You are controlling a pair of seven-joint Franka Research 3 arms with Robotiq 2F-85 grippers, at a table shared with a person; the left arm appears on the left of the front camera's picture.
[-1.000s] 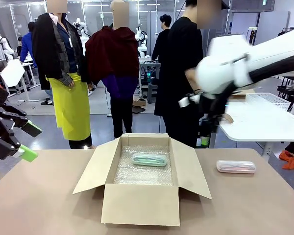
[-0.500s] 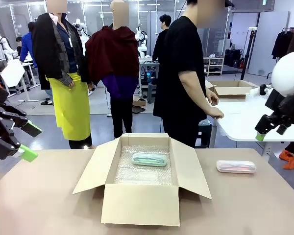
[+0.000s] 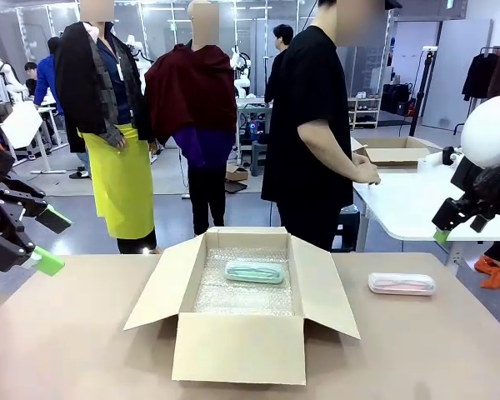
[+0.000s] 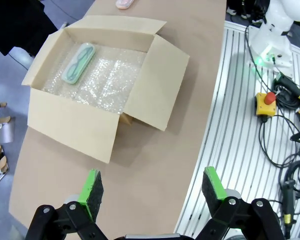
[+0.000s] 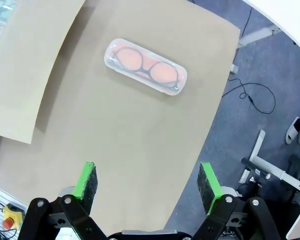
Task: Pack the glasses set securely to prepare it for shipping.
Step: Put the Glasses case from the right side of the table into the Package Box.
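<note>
Two cases: a mint-green case (image 3: pixel 254 271) and a pale pink case (image 3: pixel 401 283), both lying flat and well apart from each other.
Mint-green case: inside the open carton (image 3: pixel 237 346), on the bubble wrap (image 3: pixel 233 298) that lines its floor, near the far wall. In the left wrist view the outline of a pair of glasses shows through its lid.
Pale pink case: on the bare bench (image 3: pixel 67 333) outside the carton, to the robot's right of the right-hand flap and not touching it. In the right wrist view dark-rimmed glasses show through the lid.
Carton: upright at mid-bench, all four flaps folded outward.
Left jaws: spread wide and empty. The left pads (image 4: pixel 92 192) touch nothing. The jaws hang above the bench's left edge, well apart from the carton.
Right jaws: spread wide and empty. The right pads (image 5: pixel 87 182) touch nothing. The jaws are raised high off the bench at the far right. The pale pink case lies below and ahead of them, in line with the gap, with no contact.
Person: in a black top (image 3: pixel 312 125), standing beyond the far edge of the bench and turned toward the robot's right.
Other: a yellow box with a red button (image 4: pixel 266 102) lies on the ribbed metal platform beside the bench, among cables.
</note>
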